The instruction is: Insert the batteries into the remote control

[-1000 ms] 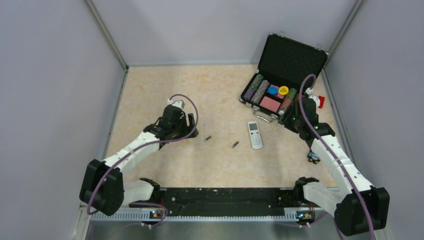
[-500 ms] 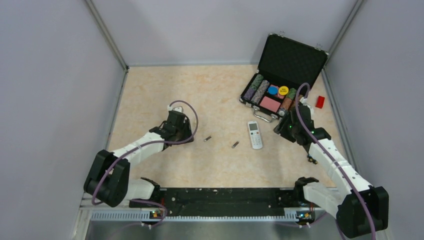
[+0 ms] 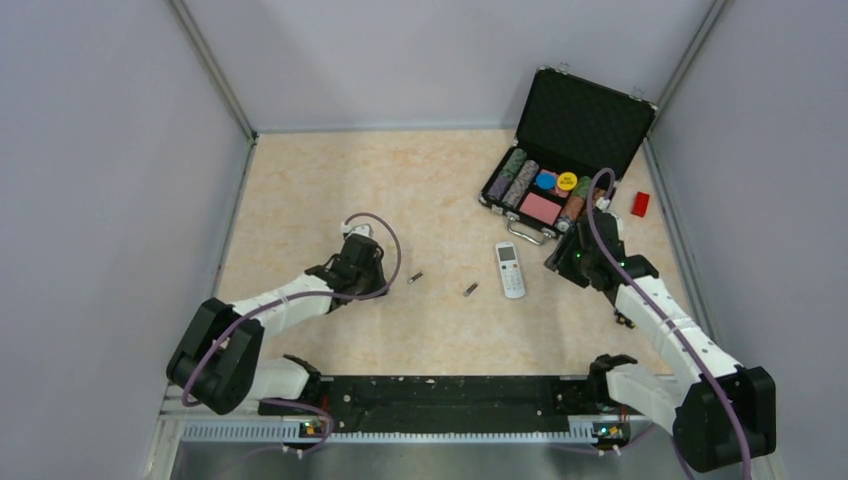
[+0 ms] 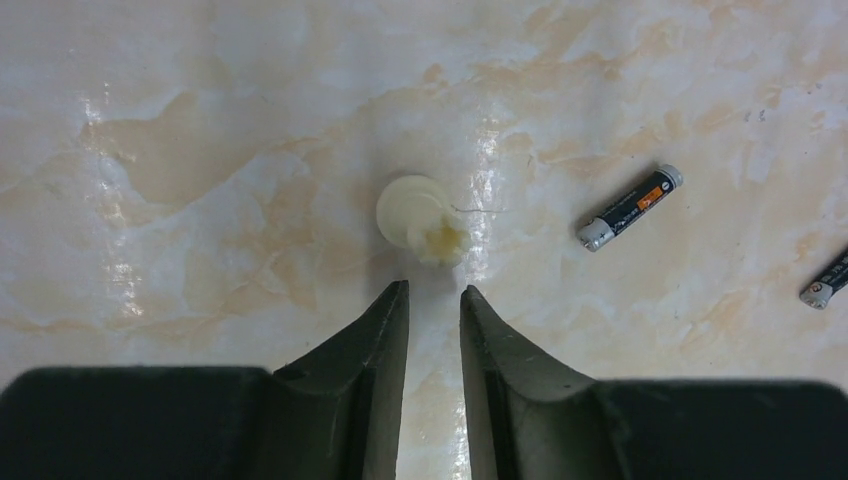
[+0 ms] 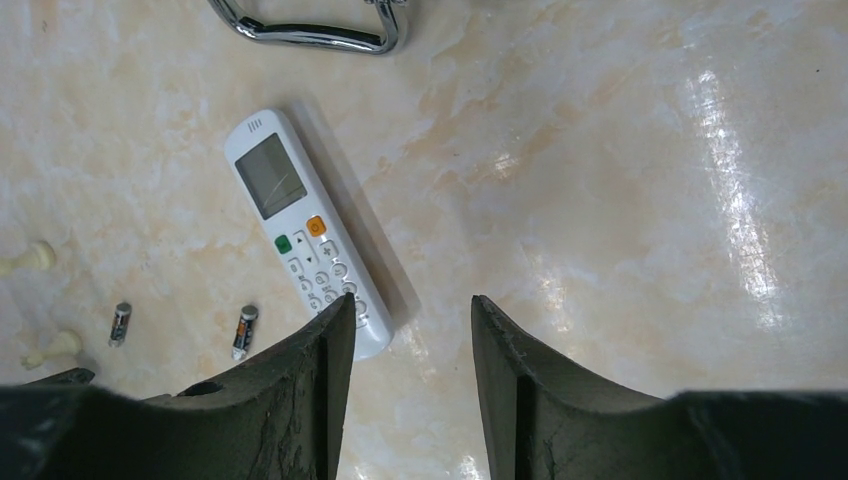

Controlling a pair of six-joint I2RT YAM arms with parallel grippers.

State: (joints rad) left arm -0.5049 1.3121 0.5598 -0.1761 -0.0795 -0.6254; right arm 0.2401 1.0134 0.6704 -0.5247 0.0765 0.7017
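**Marbled tabletop (image 3: 300, 200), nothing gripped**

One battery (image 3: 415, 277) and the other battery (image 3: 470, 289) lie apart from each other, left of the remote control (image 3: 510, 269), which lies face up near the open chip case (image 3: 560, 150). The left claw (image 4: 434, 300) hovers empty, its fingers narrowly parted, just short of a cream peg (image 4: 420, 215). The right claw (image 5: 410, 320) is spread and empty beside the remote control.

Bare table (image 4: 200, 100) surrounds the left battery (image 4: 630, 208) — a cream peg (image 4: 420, 212) stands near, not touching.

Remote control (image 3: 510, 269) lies flat, mid-table. First battery (image 3: 470, 289) at its 8 o'clock, second battery (image 3: 416, 277) further out at 9. Left gripper (image 3: 381, 281) just beyond. Right gripper (image 3: 554, 262) at remote's 3 o'clock.
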